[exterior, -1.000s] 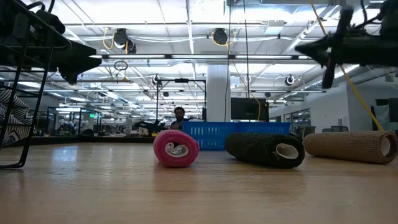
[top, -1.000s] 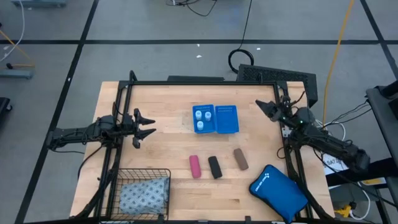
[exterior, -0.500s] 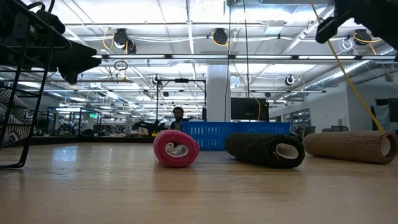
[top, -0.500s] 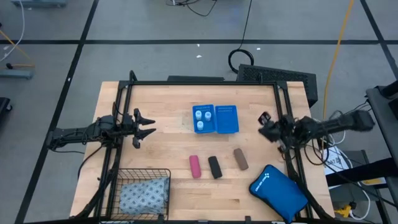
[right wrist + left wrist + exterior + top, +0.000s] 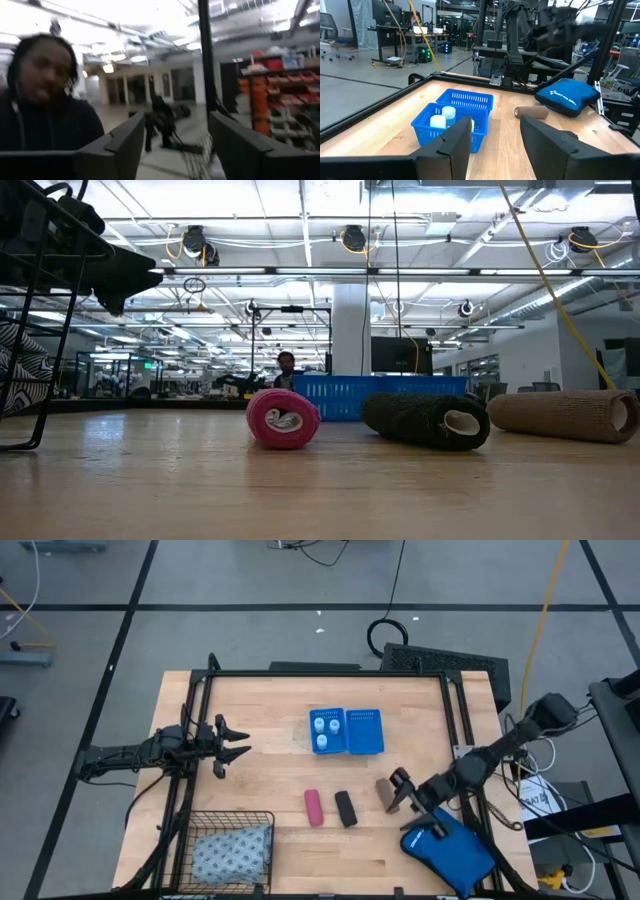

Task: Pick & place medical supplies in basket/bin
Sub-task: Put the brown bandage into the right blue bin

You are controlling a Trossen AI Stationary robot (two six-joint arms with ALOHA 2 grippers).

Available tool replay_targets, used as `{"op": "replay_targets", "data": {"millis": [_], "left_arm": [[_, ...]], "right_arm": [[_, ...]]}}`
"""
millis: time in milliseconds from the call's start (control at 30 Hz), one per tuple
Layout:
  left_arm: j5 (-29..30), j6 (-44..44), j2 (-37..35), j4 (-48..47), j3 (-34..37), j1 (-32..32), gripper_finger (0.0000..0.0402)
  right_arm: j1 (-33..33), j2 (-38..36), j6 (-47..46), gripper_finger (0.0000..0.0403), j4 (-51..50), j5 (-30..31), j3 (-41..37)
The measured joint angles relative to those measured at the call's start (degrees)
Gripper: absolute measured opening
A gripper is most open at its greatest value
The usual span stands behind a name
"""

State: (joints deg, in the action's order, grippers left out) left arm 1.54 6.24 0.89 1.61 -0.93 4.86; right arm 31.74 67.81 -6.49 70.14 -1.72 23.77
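Note:
The pink roll (image 5: 314,807), black roll (image 5: 345,808) and brown roll (image 5: 384,791) lie on their sides in a row on the table. White vials (image 5: 324,731) stand in the left compartment of the blue tray (image 5: 364,731). The dotted pack (image 5: 232,852) lies in the wire basket (image 5: 228,818) at the near left. My right gripper (image 5: 405,798) hangs open above the table just right of the brown roll and covers part of it; its fingers (image 5: 120,145) have nothing between them. My left gripper (image 5: 245,741) is open at the left, above the table, pointing toward the tray.
A large bright-blue zip pouch (image 5: 450,845) lies at the near right corner, under my right arm. A black frame (image 5: 330,673) borders the table. A person (image 5: 42,100) shows in the room beyond. The low view shows the rolls (image 5: 283,418) resting on the wood.
My right gripper has swung from the table's far right edge toward the near edge and come over the brown roll, turning as it went, and it has opened. The rolls, tray and basket have stayed where they were.

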Motion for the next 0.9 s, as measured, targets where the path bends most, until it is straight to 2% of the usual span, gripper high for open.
{"op": "replay_targets", "data": {"millis": [67, 133, 267, 367, 433, 500, 567, 667, 900], "left_arm": [[0.02, 0.00, 0.00, 0.04, 0.00, 0.00, 0.0183], [0.00, 0.00, 0.02, 0.08, 0.00, -0.01, 0.0188], [0.01, 0.00, 0.01, 0.21, 0.03, 0.00, 0.0197], [0.01, 0.00, 0.01, 0.22, 0.04, -0.01, 0.0203], [0.02, 0.02, 0.02, 0.24, 0.04, -0.02, 0.0207], [0.02, 0.00, 0.00, 0.25, 0.04, 0.00, 0.0209], [0.02, 0.01, 0.01, 0.24, 0.04, 0.00, 0.0209], [0.02, 0.00, 0.00, 0.25, 0.04, 0.00, 0.0206], [0.02, 0.00, 0.00, 0.27, 0.04, 0.00, 0.0191]], "right_arm": [[0.09, 1.11, -1.16, 0.0227, -1.58, 1.35, 2.92], [0.03, 1.03, -4.58, 0.0238, -10.64, 5.84, 6.21], [-0.02, -1.03, -13.42, 0.0249, -44.92, 16.81, 15.16], [-0.06, -0.71, -25.70, 0.0248, -72.36, 24.81, 21.08], [-0.94, 0.40, -34.90, 0.0246, -84.35, 26.93, 22.93], [-1.62, 0.84, -43.15, 0.0243, -91.83, 27.00, 23.08], [-2.29, 1.81, -49.50, 0.0240, -96.41, 26.35, 22.85], [-3.01, 4.28, -53.83, 0.0238, -99.77, 24.04, 21.63], [-3.12, 13.31, -51.87, 0.0238, -97.35, 23.92, 20.90]]}}
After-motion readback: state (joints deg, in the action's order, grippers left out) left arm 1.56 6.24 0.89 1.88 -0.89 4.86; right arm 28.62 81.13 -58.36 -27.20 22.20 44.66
